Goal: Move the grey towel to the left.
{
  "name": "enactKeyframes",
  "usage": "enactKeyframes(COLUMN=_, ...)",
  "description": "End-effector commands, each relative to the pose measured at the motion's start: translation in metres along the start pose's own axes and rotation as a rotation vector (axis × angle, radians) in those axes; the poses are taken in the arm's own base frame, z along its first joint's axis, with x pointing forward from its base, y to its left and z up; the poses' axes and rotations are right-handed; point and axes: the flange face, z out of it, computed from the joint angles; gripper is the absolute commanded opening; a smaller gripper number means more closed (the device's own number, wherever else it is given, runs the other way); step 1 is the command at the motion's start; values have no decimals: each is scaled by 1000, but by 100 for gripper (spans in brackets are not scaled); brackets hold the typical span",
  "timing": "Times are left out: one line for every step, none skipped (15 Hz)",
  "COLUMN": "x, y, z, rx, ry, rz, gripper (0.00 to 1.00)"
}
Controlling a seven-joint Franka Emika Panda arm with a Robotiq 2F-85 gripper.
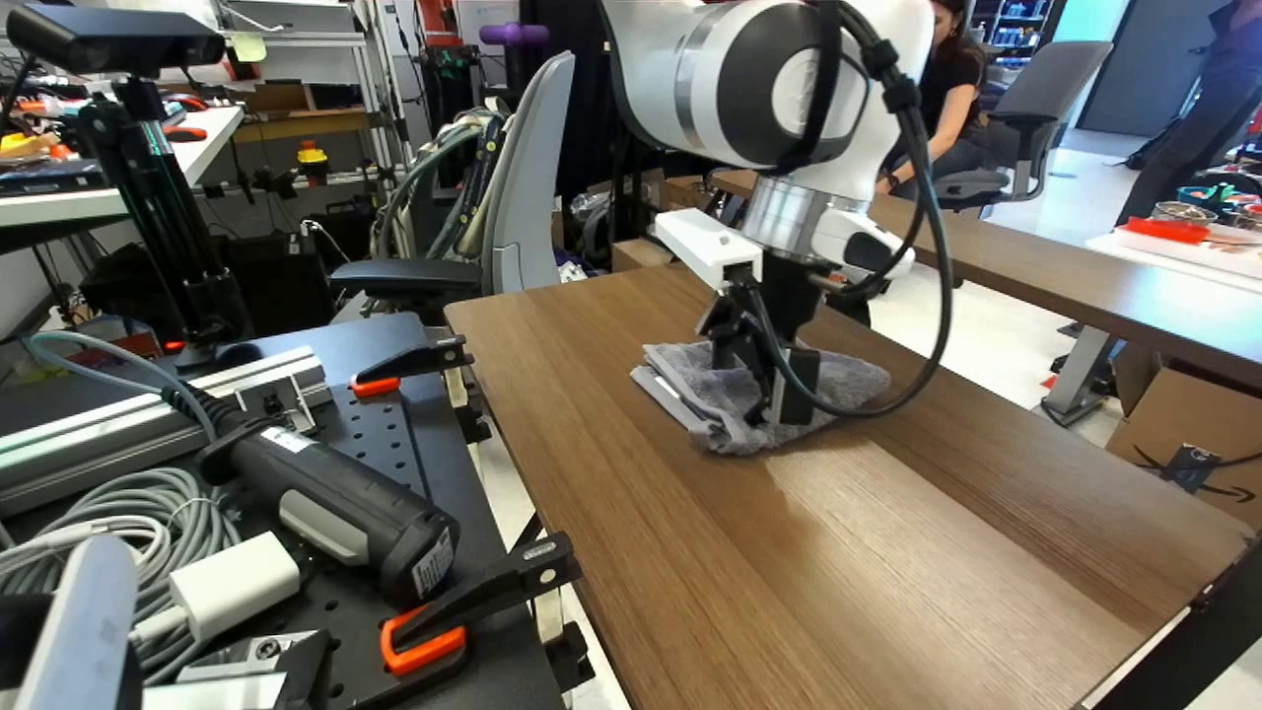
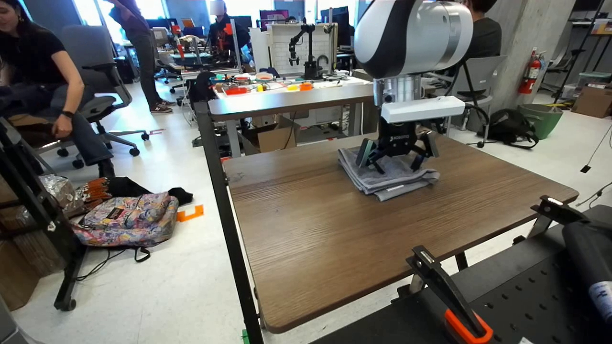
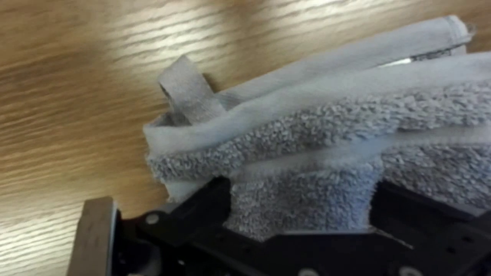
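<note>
The grey towel (image 1: pixel 715 394) lies folded on the brown wooden table, with layered edges. In an exterior view it (image 2: pixel 382 180) lies towards the far side of the table. My gripper (image 1: pixel 764 380) points down over the towel. Its fingers are spread wide in an exterior view (image 2: pixel 399 154), with nothing held between them. I cannot tell whether the fingers touch the cloth. In the wrist view the towel (image 3: pixel 307 126) fills the middle and right, with a small loop at its left corner. One finger shows over bare wood at lower left; the opposite finger is out of view.
The wooden table (image 1: pixel 631 513) adjoins a black perforated cart top (image 2: pixel 521 296) with black and orange clamps (image 1: pixel 424 646). A handheld scanner (image 1: pixel 335 513) and coiled cables lie on the cart. A black post (image 2: pixel 224 229) stands along a table edge. A cable loop hangs beside the gripper.
</note>
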Motion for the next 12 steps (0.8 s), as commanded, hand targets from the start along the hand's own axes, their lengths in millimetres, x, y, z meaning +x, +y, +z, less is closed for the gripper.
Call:
enactKeyframes(x=-35, y=-40, z=4, rx=11, ry=-30, rz=-83, gripper=100)
enactKeyframes(x=-42, y=-49, z=2, rx=9, ry=-31, rz=-100, gripper=100)
enactKeyframes(x=-47, y=-57, z=1, rx=5, ry=-28, rz=-115, gripper=100)
enactKeyframes(x=-51, y=-63, z=-1, rx=4, ry=-26, rz=-128, gripper=100)
enactKeyframes(x=-55, y=-69, z=-2, rx=4, ry=-28, rz=-136, gripper=100)
enactKeyframes(x=-57, y=-73, z=-5, rx=2, ry=-22, rz=-140, gripper=100)
enactKeyframes(x=-59, y=-76, z=-9, rx=0, ry=-19, rz=-142, gripper=100)
enactKeyframes(x=-60, y=-80, z=-17, rx=-1, ry=-11, rz=-147, gripper=100)
enactKeyframes(x=-61, y=-82, z=-28, rx=-1, ry=6, rz=-148, gripper=100)
enactKeyframes(x=-61, y=-85, z=-41, rx=-1, ry=23, rz=-143, gripper=100)
enactKeyframes(x=-62, y=-88, z=-56, rx=0, ry=44, rz=-121, gripper=100)
enactKeyframes(x=-65, y=-89, z=-74, rx=11, ry=73, rz=-111, gripper=100)
